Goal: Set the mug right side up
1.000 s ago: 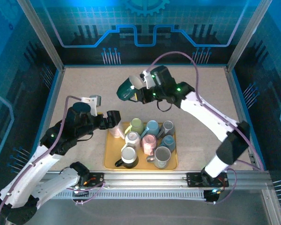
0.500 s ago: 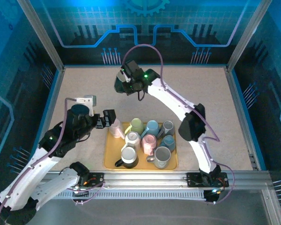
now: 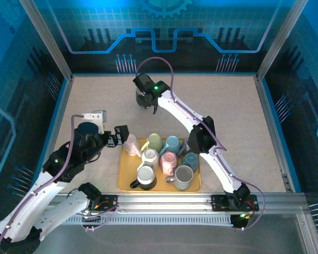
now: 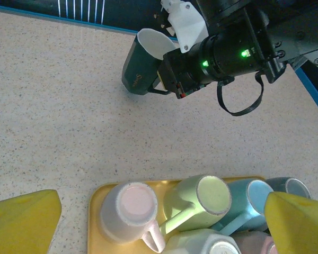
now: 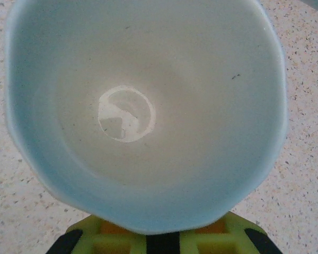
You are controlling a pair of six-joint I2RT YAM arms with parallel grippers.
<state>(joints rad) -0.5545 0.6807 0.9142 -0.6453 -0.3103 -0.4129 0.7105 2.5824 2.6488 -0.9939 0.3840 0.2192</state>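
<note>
Dark-green mug (image 4: pixel 141 66) is near the far edge of the table (image 3: pixel 233 106), clamped at its handle by the right gripper (image 4: pixel 169 79). Its long axis is tilted, with the mouth raised toward the gripper and the base low. Left gripper (image 3: pixel 122 138) stands wide open by the tray (image 3: pixel 123 177), well apart.

The table (image 3: pixel 238 116) has a speckled beige top. A yellow tray (image 3: pixel 123 172) lies flat on it near the front edge, about midway across. Toward the far side a dark green mug (image 4: pixel 140 71) tilts low over the bare surface, well apart from the tray — whether its lower edge touches the top cannot be told.
</note>
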